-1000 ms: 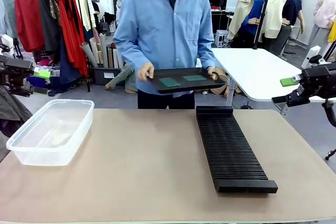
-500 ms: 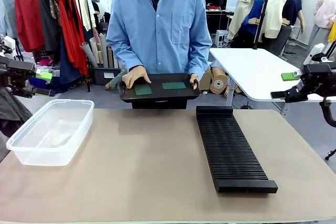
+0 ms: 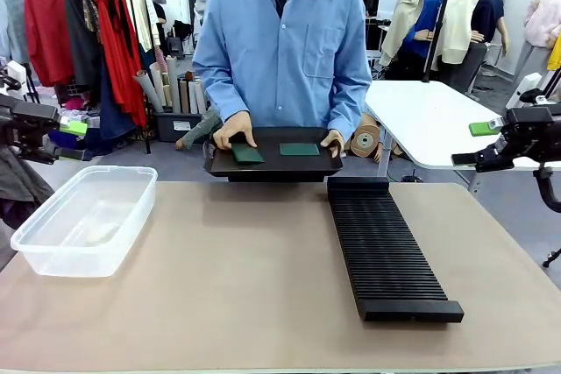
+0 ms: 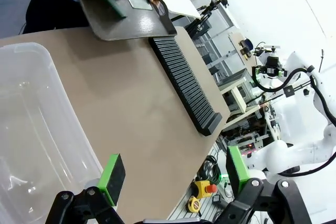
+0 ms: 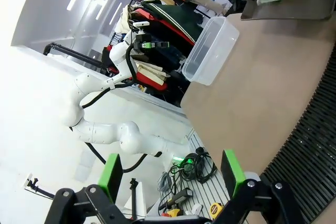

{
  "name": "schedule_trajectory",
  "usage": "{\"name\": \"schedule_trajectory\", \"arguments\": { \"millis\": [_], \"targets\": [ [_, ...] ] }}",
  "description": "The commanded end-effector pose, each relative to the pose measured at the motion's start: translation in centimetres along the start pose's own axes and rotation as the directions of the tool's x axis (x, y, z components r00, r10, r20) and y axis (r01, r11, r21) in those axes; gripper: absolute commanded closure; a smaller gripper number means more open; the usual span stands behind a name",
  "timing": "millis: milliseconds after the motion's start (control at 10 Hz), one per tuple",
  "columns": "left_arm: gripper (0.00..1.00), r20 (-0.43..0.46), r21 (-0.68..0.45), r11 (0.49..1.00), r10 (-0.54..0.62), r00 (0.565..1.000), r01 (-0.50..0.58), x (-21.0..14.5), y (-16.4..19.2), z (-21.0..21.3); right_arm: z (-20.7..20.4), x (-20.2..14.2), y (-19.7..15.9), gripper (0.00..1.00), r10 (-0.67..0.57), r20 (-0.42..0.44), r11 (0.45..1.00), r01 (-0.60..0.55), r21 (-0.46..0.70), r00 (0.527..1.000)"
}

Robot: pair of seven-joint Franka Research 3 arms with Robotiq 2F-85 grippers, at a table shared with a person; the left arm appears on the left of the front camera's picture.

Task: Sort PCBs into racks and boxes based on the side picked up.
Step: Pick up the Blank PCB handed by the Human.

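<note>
Sorting hasn't started by the look of it: two thin green circuit boards (image 3: 299, 149) lie on the shallow black tray (image 3: 272, 166) a person holds at the table (image 3: 245, 286) far edge. The long black slotted rack (image 3: 386, 251) and clear plastic tub (image 3: 83, 221) look empty, left pincer (image 4: 173, 174) and right pincer (image 5: 171, 173) both gape, holding nothing

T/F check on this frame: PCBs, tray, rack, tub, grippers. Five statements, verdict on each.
1. Two PCBs lie on the black tray. True.
2. A board stands in the rack. False: its slots hold no board.
3. The clear tub sits on the robot's left side of the table. True.
4. The left gripper is shut on a PCB. False: it is open and holds nothing, like the right gripper.
5. The tray lies mid-table. False: the person holds it at the far edge.
</note>
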State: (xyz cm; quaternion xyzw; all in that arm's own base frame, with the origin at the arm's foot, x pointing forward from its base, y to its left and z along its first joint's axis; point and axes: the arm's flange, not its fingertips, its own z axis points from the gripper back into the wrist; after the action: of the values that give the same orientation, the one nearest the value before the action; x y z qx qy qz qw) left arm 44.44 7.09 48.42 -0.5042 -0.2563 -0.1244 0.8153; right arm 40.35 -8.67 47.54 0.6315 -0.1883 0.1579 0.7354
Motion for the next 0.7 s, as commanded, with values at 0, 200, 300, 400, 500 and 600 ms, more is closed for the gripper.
{"name": "schedule_trajectory", "arguments": {
  "millis": [0,200,300,400,500,600],
  "targets": [
    [0.00,0.006,0.002,1.000,0.007,1.000,-0.007,0.09,-0.11,0.08,0.03,0.13,0.10,0.00,-0.008,0.001,1.000,0.008,0.004,1.000],
    [0.00,0.006,0.002,1.000,0.007,1.000,-0.007,0.09,-0.11,0.08,0.03,0.13,0.10,0.00,-0.008,0.001,1.000,0.008,0.004,1.000],
    [0.00,0.006,0.002,1.000,0.007,1.000,-0.007,0.09,-0.11,0.08,0.03,0.13,0.10,0.00,-0.008,0.001,1.000,0.008,0.004,1.000],
    [0.00,0.006,0.002,1.000,0.007,1.000,-0.007,0.09,-0.11,0.08,0.03,0.13,0.10,0.00,-0.008,0.001,1.000,0.008,0.004,1.000],
    [0.00,0.006,0.002,1.000,0.007,1.000,-0.007,0.09,-0.11,0.08,0.03,0.13,0.10,0.00,-0.008,0.001,1.000,0.008,0.004,1.000],
    [0.00,0.006,0.002,1.000,0.007,1.000,-0.007,0.09,-0.11,0.08,0.03,0.13,0.10,0.00,-0.008,0.001,1.000,0.008,0.004,1.000]
  ]
}}
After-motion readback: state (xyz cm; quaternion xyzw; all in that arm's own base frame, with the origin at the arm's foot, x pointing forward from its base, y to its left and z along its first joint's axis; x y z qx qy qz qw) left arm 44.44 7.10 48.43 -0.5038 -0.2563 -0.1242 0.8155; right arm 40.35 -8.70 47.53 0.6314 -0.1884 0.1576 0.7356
